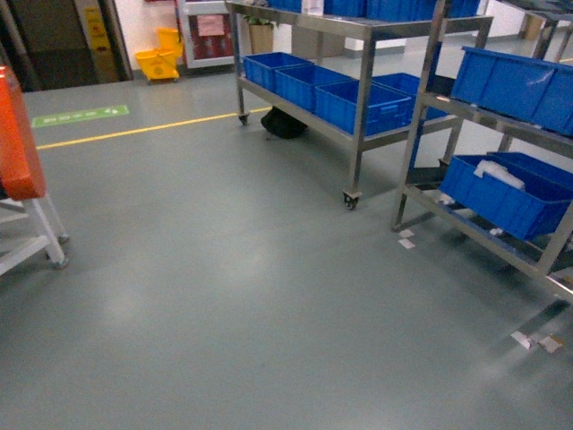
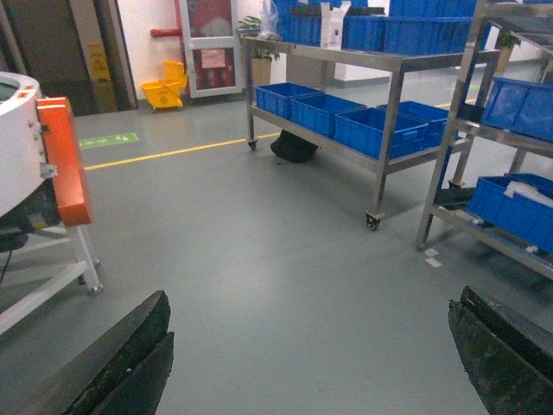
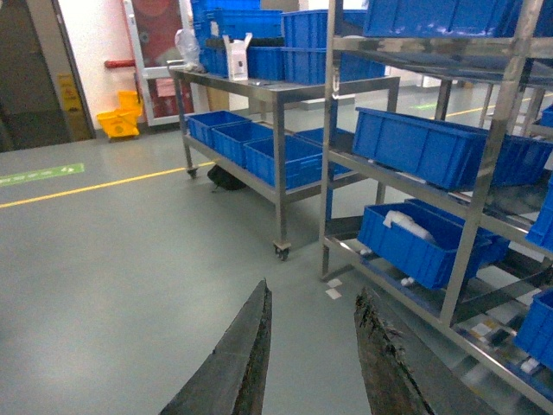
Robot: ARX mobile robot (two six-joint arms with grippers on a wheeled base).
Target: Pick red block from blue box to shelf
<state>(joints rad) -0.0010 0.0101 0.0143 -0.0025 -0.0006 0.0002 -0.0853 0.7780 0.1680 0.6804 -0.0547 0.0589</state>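
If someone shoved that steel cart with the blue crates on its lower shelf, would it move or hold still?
The cart would probably roll, since a small caster shows under its near leg. Its four blue crates sit loose and might slide. It looks fairly heavy, being all steel.

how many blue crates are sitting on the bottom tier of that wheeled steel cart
4 on the cart's bottom tier: left crate, middle crate, front-right crate, back-right crate. The back-right crate appears behind the others, partly hidden.

The green floor marking [image 1: 81, 115] and yellow sign [image 1: 96, 24] bear print too blurred to read.
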